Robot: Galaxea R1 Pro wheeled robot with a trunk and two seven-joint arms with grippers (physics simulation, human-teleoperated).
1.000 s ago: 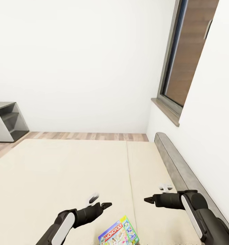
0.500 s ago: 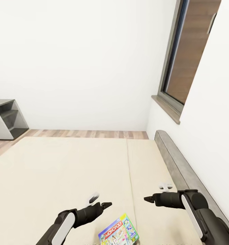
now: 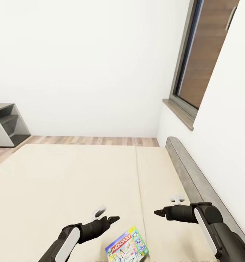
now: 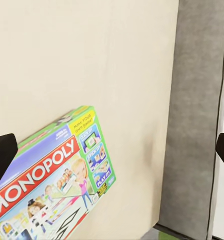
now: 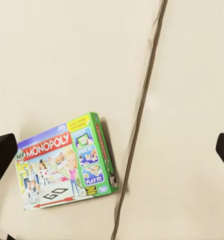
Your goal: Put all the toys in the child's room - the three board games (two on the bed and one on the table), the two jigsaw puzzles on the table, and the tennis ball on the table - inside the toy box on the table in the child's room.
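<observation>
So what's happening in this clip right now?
The robot stands over the bed with both arms held out above the mattress. A Monopoly box lies flat on it, between and just below the left claw and right claw. Both claws are open and hold nothing; the box is untouched.

We see a cream bed [image 3: 64,182] across the lower frame, seam running down right of centre, grey headboard [image 3: 195,182] at right, Monopoly box [image 3: 127,247] lying flat at bottom centre.

Bright, even, sharp renders with faint shadows.
</observation>
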